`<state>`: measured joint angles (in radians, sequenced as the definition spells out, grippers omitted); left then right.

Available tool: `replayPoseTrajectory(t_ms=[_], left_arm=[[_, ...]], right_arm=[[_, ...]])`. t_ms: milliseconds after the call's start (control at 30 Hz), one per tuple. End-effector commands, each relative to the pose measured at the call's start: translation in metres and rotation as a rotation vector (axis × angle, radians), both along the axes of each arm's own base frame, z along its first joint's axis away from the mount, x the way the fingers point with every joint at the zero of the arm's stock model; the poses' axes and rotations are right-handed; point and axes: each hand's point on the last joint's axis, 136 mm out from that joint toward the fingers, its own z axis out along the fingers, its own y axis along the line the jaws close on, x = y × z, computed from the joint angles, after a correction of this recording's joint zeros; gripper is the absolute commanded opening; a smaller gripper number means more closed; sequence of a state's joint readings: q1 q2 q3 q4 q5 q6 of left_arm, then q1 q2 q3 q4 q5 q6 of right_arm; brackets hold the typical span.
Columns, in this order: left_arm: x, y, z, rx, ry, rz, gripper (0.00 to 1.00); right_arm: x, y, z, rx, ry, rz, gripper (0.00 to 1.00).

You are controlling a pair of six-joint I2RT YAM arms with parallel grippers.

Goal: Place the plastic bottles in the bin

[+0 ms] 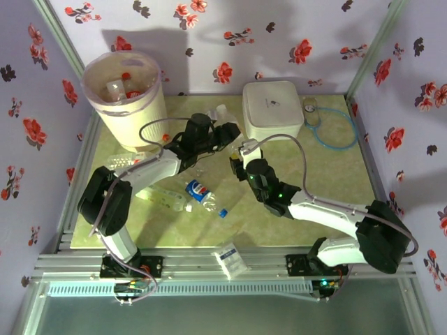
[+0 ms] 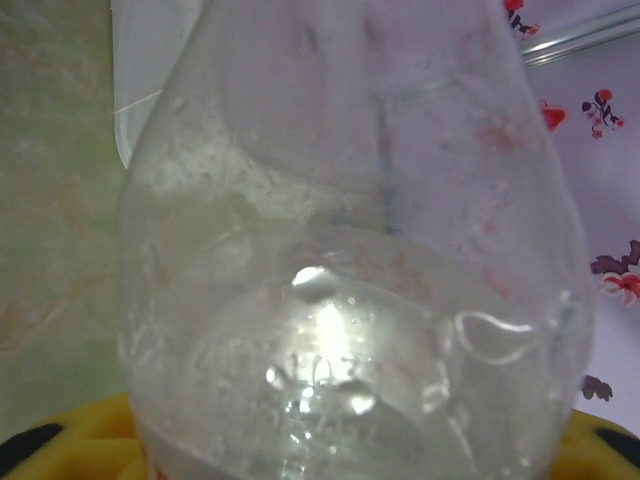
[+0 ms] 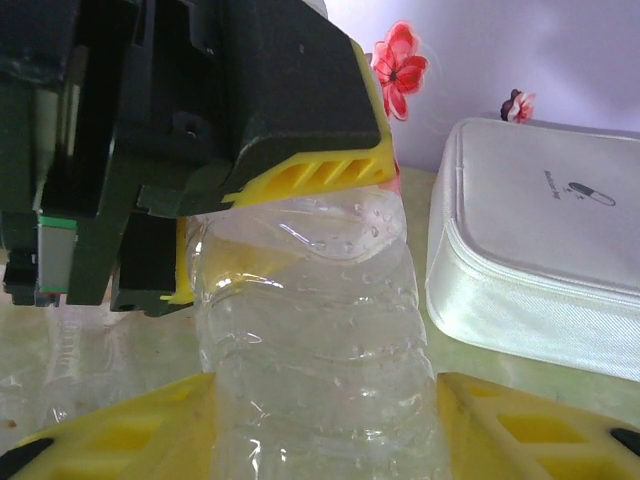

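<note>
Your clear bottle (image 3: 310, 330) fills the near view, pinched between the right gripper's (image 3: 325, 425) yellow fingers. The left gripper (image 2: 340, 445) clamps its upper part too. It is mid-table, just beside the white box (image 3: 540, 250) and apart from the bin (image 1: 133, 112), which holds red-capped bottles (image 1: 120, 87).

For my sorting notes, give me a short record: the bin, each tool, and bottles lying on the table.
bin: upright, far left, bottles inside
left tool: shut on clear bottle
right tool: shut on the same bottle
table: blue-labelled bottle, greenish bottle, lying near left arm
</note>
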<state>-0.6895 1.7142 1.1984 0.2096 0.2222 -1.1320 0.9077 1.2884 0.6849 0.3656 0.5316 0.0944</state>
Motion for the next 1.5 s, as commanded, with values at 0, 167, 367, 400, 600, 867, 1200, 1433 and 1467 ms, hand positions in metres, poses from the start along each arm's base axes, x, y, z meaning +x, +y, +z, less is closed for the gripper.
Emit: replayPoseTrajectory(t_ms=[0, 167, 367, 400, 600, 867, 1200, 1433, 1467], left_arm=[[-0.005, -0.011, 0.005, -0.01, 0.002, -0.031, 0.46], [0.004, 0.006, 0.028, 0.126, -0.077, -0.013, 0.46], [0.026, 0.047, 0.079, 0.24, -0.172, 0.049, 0.39], [0.03, 0.057, 0.089, 0.263, -0.192, 0.065, 0.39], [0.074, 0.141, 0.159, 0.326, -0.33, 0.234, 0.39], [0.102, 0.286, 0.249, 0.255, -0.505, 0.593, 0.24], [0.152, 0.384, 0.232, 0.529, -0.435, 0.681, 0.09], [0.187, 0.368, 0.172, 0.76, -0.275, 0.442, 0.09], [0.187, 0.365, 0.161, 0.787, -0.251, 0.407, 0.09]], right_arm=[[0.001, 0.005, 0.001, -0.009, 0.009, 0.023, 0.58], [-0.005, -0.006, 0.012, -0.028, 0.01, 0.037, 0.83], [-0.021, -0.039, 0.026, -0.062, 0.007, 0.0, 0.99], [-0.022, -0.044, 0.027, -0.062, 0.007, -0.008, 0.99], [-0.025, -0.06, 0.016, -0.074, 0.055, -0.043, 0.99], [-0.031, -0.065, -0.004, -0.02, 0.137, -0.073, 0.99], [-0.026, -0.058, -0.026, -0.148, 0.193, -0.051, 0.99], [-0.023, -0.042, -0.042, -0.164, 0.244, -0.01, 0.99], [-0.022, -0.041, -0.044, -0.172, 0.249, -0.008, 0.99]])
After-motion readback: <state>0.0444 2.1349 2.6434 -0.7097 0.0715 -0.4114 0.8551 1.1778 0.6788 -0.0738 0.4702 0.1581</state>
